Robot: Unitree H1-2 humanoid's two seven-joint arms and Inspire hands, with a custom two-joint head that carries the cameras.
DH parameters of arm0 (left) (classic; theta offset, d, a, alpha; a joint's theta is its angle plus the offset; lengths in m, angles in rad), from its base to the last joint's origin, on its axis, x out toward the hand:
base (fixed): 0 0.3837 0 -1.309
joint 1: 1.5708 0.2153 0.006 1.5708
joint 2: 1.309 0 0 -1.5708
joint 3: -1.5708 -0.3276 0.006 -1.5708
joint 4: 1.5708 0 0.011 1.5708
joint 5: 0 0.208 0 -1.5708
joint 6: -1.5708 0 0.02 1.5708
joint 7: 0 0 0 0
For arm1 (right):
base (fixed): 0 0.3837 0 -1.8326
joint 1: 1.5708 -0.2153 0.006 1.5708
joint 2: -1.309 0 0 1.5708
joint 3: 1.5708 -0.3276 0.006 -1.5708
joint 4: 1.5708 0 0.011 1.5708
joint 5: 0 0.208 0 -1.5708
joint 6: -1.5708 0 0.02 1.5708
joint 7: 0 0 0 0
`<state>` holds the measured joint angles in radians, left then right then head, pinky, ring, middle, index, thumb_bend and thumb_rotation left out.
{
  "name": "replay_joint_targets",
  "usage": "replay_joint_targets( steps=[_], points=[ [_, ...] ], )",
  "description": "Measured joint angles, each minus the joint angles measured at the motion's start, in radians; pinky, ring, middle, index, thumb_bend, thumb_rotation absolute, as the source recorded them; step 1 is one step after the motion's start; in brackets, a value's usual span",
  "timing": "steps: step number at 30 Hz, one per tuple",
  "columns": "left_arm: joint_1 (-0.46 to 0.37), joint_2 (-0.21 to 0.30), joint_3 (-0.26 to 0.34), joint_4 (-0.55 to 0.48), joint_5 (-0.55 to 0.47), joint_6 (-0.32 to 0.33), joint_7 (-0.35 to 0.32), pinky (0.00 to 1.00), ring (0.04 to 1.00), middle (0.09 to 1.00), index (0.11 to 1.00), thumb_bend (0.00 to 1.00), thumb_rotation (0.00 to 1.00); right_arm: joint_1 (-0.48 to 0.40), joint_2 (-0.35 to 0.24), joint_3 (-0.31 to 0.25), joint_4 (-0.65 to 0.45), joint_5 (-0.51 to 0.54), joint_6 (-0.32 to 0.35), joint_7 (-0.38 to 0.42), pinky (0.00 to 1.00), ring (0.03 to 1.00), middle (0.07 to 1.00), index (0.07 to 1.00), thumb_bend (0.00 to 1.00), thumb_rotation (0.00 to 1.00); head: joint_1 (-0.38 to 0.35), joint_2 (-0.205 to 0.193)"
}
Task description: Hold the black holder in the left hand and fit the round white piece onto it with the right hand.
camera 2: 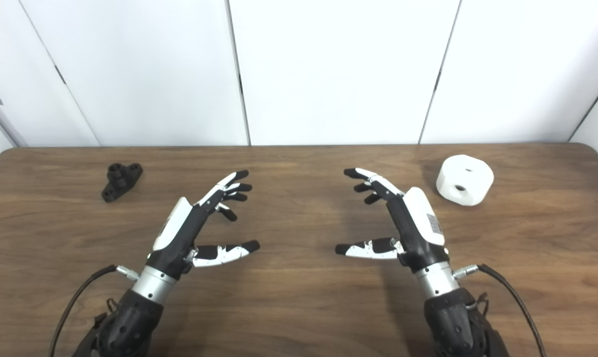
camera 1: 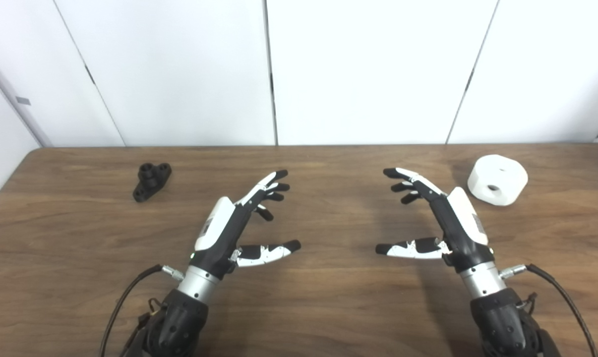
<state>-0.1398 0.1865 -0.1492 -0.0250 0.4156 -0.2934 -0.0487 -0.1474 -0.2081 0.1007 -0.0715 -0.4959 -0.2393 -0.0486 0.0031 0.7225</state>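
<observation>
Nearest the camera, left hand (camera 1: 239,223): held open above the desk (camera 1: 328,307), fingers spread and thumb pointed inward; nothing is gripped.
Right hand (camera 1: 440,218): likewise open and empty, mirrored against the left, with a bare stretch of wood kept between the two.
Black holder (camera 1: 151,181): laid flat on the far-left part of the desk, well apart from the left hand and beyond it; not yet taken up.
Round white piece (camera 1: 497,180): set on the far-right part of the desk, near the back of the right hand but not touched; a hole is seen in its front wall and another in its top face.
Risk, holder pickup: the holder is small and low, so it may be pushed along the wood or pinched crookedly if the fingers are closed from above without being centred.
Risk, white piece: its curved wall may be nudged into a roll or slide if contact is made on one side only.
Risk, fitting: if the holder is gripped over its raised boss, the mating surface may be covered and the hole may not be lined up.
</observation>
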Motion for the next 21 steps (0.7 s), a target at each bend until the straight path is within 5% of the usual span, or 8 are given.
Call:
replay_joint_targets(
  steps=[15, 21],
  points=[
    [0.0, 0.0, 0.001, 0.0, 0.0, -0.01, 0.002, 0.58, 0.778, 0.826, 0.933, 0.71, 0.15, 0.0, 0.0, 0.001, 0.0, -0.005, 0.0, 0.0, 0.59, 0.714, 0.808, 0.811, 0.76, 0.06, 0.005, 0.002],
    [0.0, -0.007, -0.002, 0.001, 0.005, -0.011, 0.005, 0.59, 0.769, 0.806, 0.936, 0.73, 0.15, 0.002, -0.003, -0.002, 0.0, 0.01, -0.001, 0.0, 0.6, 0.726, 0.818, 0.813, 0.76, 0.05, 0.194, -0.044]
  ],
)
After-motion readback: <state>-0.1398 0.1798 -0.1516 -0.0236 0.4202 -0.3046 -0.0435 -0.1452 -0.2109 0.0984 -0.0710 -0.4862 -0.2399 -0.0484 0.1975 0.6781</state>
